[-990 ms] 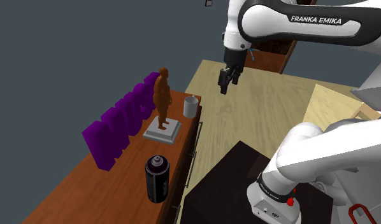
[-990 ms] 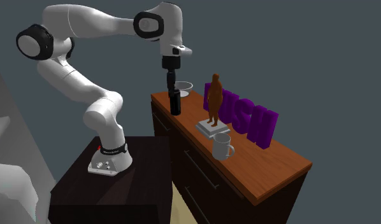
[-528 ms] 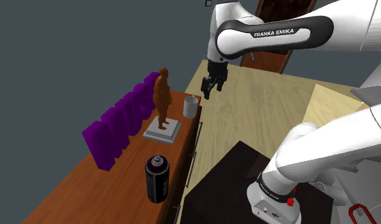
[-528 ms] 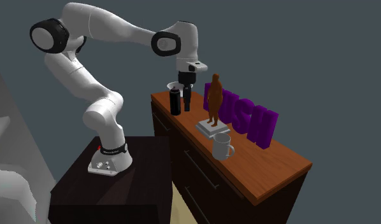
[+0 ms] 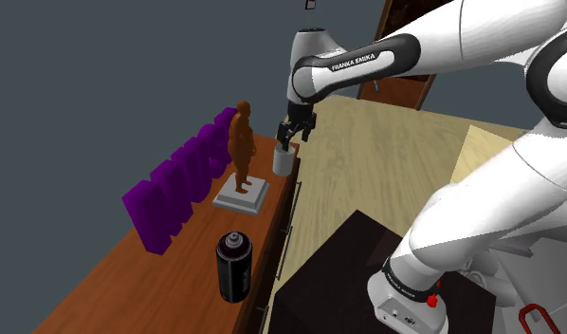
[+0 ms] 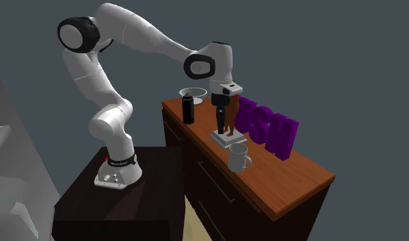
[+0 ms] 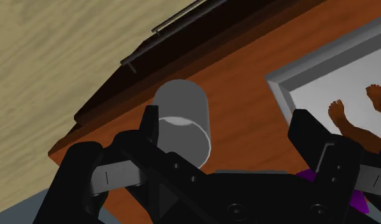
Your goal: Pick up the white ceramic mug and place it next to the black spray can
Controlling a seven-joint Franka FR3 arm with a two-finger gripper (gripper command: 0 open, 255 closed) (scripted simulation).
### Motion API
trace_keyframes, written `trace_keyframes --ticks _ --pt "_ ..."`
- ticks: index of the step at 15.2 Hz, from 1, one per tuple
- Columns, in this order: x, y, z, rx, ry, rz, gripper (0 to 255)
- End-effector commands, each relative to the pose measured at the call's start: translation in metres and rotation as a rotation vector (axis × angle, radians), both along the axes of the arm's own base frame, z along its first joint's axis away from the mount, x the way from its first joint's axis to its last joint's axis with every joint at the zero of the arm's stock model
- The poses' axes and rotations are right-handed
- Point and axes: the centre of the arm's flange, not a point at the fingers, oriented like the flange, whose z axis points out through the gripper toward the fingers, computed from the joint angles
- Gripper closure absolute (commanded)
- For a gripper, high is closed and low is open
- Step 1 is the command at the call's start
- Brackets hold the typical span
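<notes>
The pale grey mug stands upright near the front edge of the brown cabinet top, at its far end. In the second exterior view the mug sits in front of the statue's base. My gripper hangs just above it, open and holding nothing. Seen from the wrist, the mug lies below and between the spread fingers, nearer one of them. The black spray can stands at the near end of the cabinet, well apart from the mug, and is also at the far end in the second exterior view.
A brown figurine on a grey slab stands beside the mug. Purple block letters line the back of the cabinet. A white bowl sits behind the spray can. Tan floor lies past the cabinet's front edge.
The arm has swung from over the floor toward the cabinet and come down, so the open gripper now hangs over the mug. The mug and spray can have not moved.
</notes>
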Motion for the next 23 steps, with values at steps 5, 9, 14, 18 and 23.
trace_keyframes --ticks 5,9,14,18,23 --pt "0.060 -0.009 -0.051 0.025 -0.033 -0.054 0" --pt "0.076 -0.013 -0.073 0.032 -0.041 -0.068 0" --pt "0.078 -0.014 -0.100 0.032 -0.041 -0.068 0" --pt "0.078 -0.014 -0.103 0.032 -0.041 -0.068 0" --pt "0.078 -0.014 -0.103 0.032 -0.041 -0.068 255"
